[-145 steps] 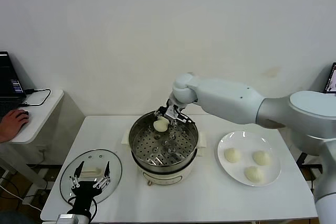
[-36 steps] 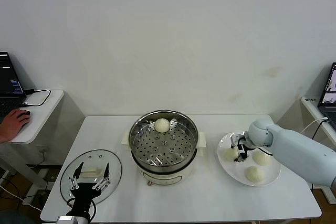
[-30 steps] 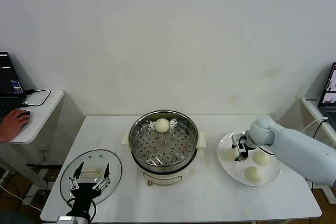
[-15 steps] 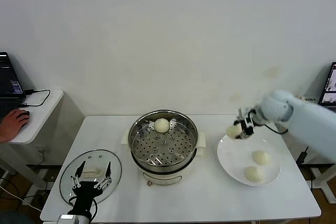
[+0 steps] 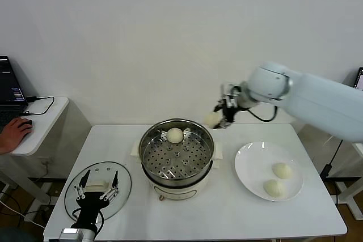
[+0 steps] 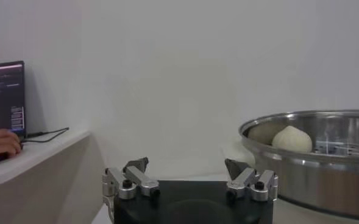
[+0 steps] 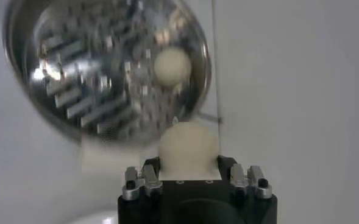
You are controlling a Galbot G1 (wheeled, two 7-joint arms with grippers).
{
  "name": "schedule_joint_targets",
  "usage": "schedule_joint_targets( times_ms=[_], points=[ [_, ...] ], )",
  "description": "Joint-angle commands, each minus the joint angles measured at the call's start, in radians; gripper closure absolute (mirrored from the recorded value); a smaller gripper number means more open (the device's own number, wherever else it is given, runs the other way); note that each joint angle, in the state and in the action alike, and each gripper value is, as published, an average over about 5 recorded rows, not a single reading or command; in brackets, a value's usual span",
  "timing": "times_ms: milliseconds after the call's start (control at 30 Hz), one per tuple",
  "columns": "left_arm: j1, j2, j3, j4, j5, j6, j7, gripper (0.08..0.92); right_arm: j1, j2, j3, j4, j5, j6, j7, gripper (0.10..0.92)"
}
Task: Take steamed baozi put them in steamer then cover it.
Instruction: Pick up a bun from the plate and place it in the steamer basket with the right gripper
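Right gripper [image 5: 220, 116] clamped on one bun [image 7: 187, 149], raised just right of the steamer [image 5: 177, 154] rim. Second bun [image 5: 174, 135] on the perforated tray at the back. Two buns [image 5: 282, 170] on the plate [image 5: 249, 168]. Left gripper [image 5: 97, 188] spread wide, parked over the glass lid [image 5: 74, 196].

A smooth white-shelled arm [image 5: 317, 97] trails a thin black cable, ending in a black gripper [image 5: 226, 110] with silver screw-studded fingers [image 7: 141, 181].
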Motion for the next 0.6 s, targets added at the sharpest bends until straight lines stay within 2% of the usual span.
schedule_joint_targets(
  times_ms=[33, 233, 600],
  points=[
    [0.001, -0.001, -0.003, -0.002, 0.001, -0.002, 0.000, 0.177, -0.032, 0.314, -0.055, -0.096, 0.151, -0.096, 0.091, 0.433],
    [-0.001, -0.005, -0.010, -0.005, 0.000, -0.006, 0.000, 0.177, -0.098, 0.401, -0.060, -0.168, 0.132, -0.097, 0.115, 0.431],
    [0.002, -0.005, -0.017, -0.005, -0.005, -0.015, 0.000, 0.177, -0.162, 0.469, -0.060, -0.275, 0.078, -0.097, 0.124, 0.431]
  ],
)
